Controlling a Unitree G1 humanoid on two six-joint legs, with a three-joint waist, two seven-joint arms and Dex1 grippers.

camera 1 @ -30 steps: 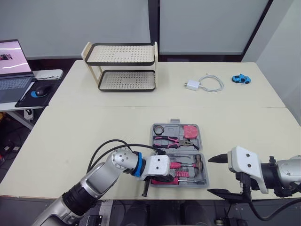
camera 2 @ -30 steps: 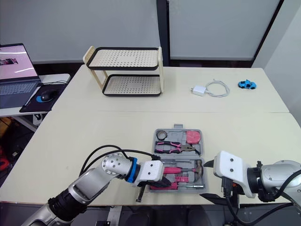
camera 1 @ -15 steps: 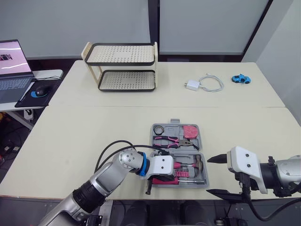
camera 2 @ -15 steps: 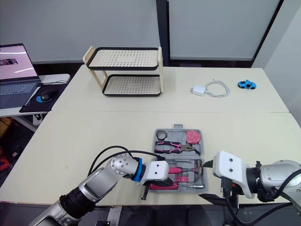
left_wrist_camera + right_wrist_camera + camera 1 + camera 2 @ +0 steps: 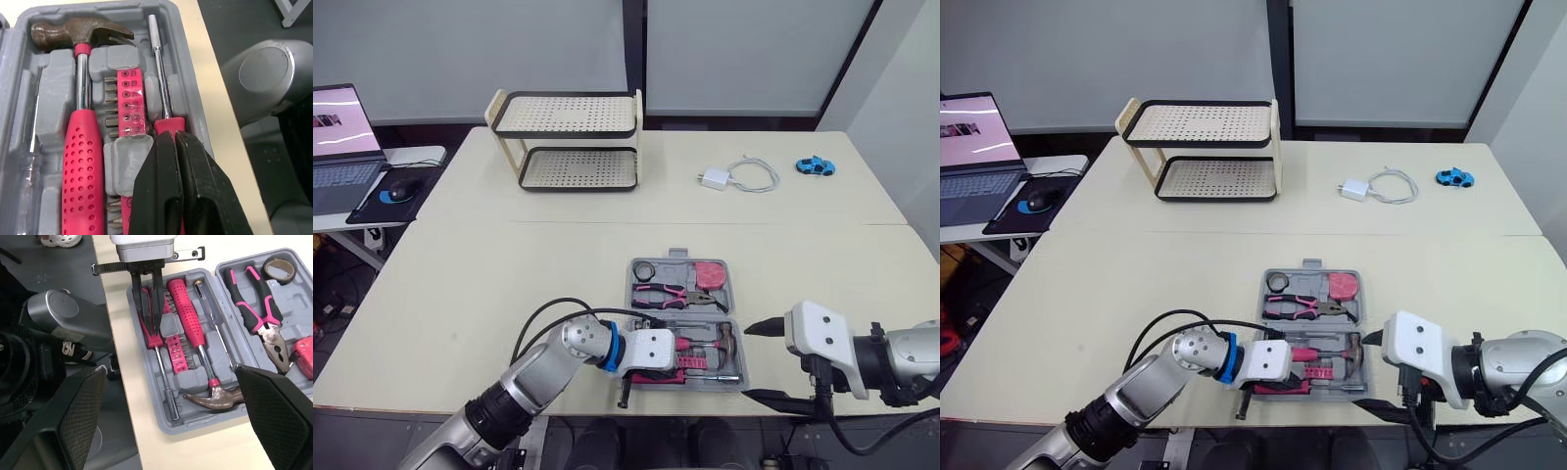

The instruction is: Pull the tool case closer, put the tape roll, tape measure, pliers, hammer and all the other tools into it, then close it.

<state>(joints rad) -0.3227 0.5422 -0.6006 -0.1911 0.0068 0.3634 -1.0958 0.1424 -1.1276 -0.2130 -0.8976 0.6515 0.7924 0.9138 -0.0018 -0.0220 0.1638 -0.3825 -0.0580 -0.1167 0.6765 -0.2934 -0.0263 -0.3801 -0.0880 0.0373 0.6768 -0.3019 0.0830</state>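
Observation:
The grey tool case (image 5: 629,286) lies open near the table's front edge. Its far half holds the tape roll (image 5: 643,269), pliers (image 5: 674,293) and pink tape measure (image 5: 709,273). The near half holds the hammer (image 5: 80,36), a pink bit strip (image 5: 131,100) and a pink-handled driver (image 5: 160,73). My left gripper (image 5: 170,139) is shut, its tips resting on the driver's pink handle at the case's near left. My right gripper (image 5: 749,362) stands open just right of the case, with nothing between its fingers.
A two-tier perforated rack (image 5: 566,137) stands at the back left. A white charger with cable (image 5: 734,174) and a blue toy car (image 5: 815,164) lie at the back right. A laptop (image 5: 337,147) sits on a side table at the left.
My left gripper has slid a little to the right, further over the case's near half. The right gripper has barely moved.

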